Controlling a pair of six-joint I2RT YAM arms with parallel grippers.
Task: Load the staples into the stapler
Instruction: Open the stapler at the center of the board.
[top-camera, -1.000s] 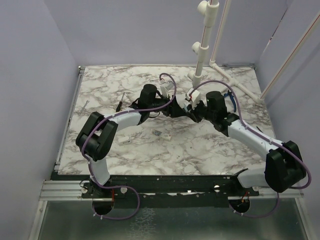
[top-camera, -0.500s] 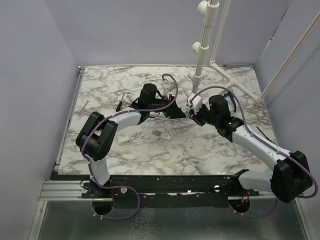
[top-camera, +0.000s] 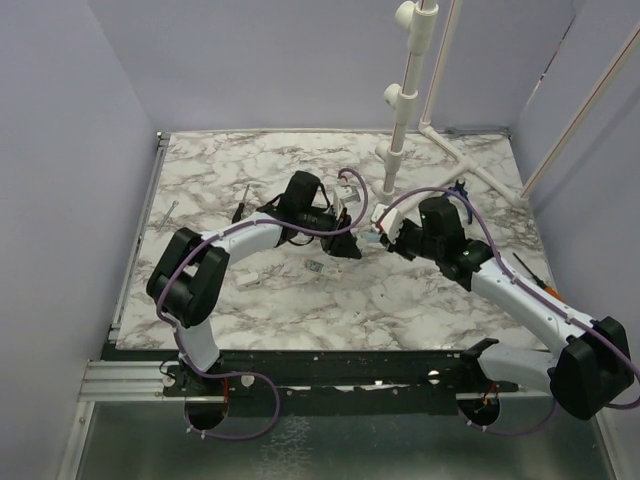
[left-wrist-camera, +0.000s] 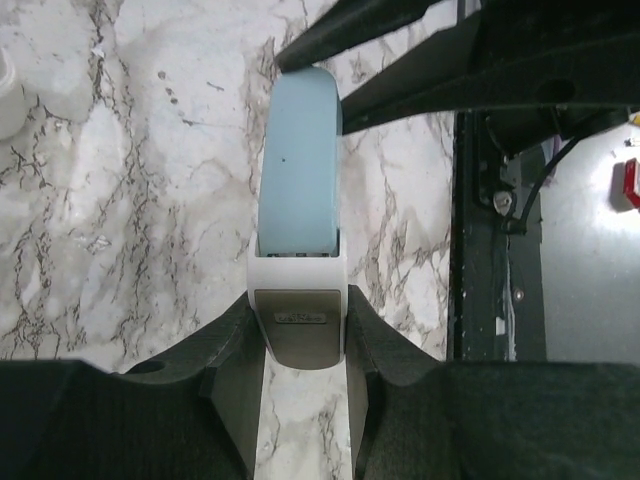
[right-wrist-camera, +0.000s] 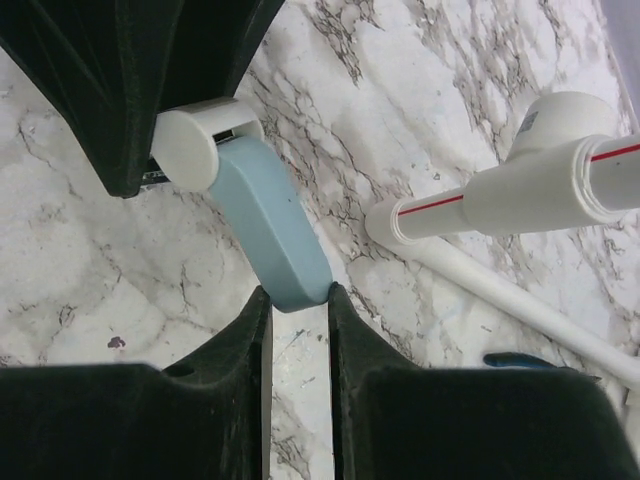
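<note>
Stapler (left-wrist-camera: 300, 170) held at both ends over the desk (top-camera: 250, 160).
The left end effector (left-wrist-camera: 300, 325) pinches the stapler's white rear end between its fingers, and the teal part reaches straight ahead of it. The right end effector (right-wrist-camera: 298, 300) pinches the teal tip, with the white end lying ahead and to its left inside the other's fingers. A white pipe (right-wrist-camera: 500, 190) runs ahead and to the right of the right end effector.

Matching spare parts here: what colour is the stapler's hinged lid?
Light blue; the stapler shows it best in the left wrist view.
</note>
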